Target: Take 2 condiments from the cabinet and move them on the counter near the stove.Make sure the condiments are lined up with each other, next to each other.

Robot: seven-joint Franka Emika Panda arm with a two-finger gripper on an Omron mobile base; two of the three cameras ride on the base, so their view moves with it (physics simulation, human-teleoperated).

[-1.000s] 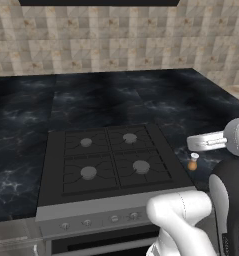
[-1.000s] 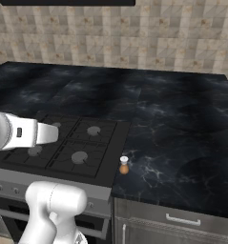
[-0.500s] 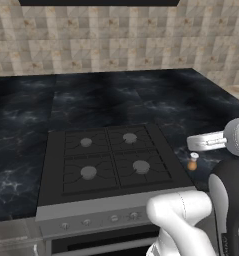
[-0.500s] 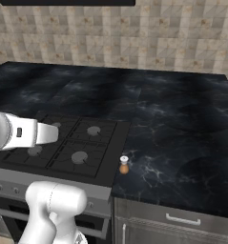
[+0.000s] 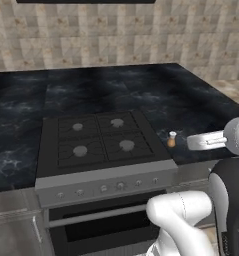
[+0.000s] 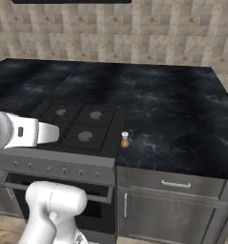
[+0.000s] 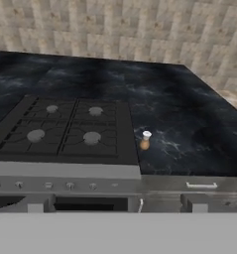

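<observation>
From the left base camera, the short orange-brown bottle with a white cap stood upright on the glossy black marble-look surface, just beside the right edge of the dark grey four-burner gas stove, near the front rim. The white arm rose at the lower right, a pale link reaching out close to the bottle without touching it. From the right base camera, the same bottle sat just off the stove's right front corner, above the grey lower cabinets. From the hand camera, the bottle stood alone right of the stove, before the beige tiled wall; the claw's fingers were spread wide, pinching nothing.
</observation>
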